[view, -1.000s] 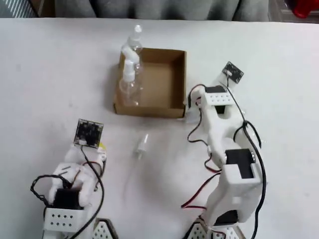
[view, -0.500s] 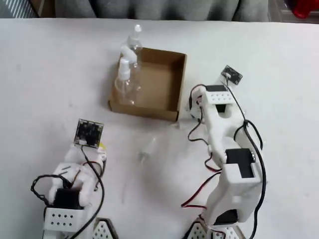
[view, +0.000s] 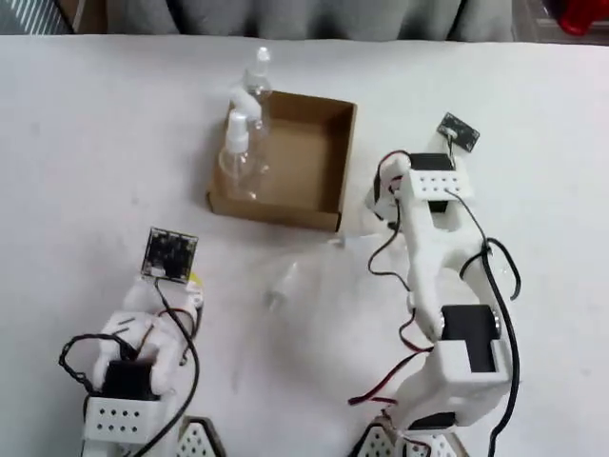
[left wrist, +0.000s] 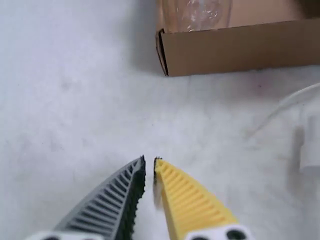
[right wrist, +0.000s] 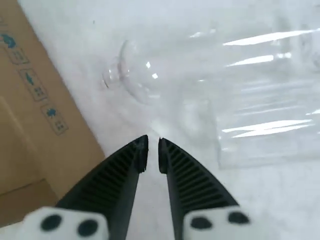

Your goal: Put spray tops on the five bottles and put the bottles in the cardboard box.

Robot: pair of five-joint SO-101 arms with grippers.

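The right gripper (right wrist: 152,141) is hovering with fingers nearly pressed together, gripping nothing, near the clear bottle (right wrist: 142,75) beside the cardboard box (right wrist: 47,117). The left gripper (left wrist: 149,162) is likewise holding nothing.

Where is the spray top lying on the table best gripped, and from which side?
Grip the spray top by its white head, from above, jaws across its narrow width: it lies flat on the table, and its thin tube would likely bend.

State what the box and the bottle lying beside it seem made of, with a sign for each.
Box: brown cardboard, matt; dull face, folded corner seam. Bottle: likely clear plastic, glossy; the table shows through, with bright glints.
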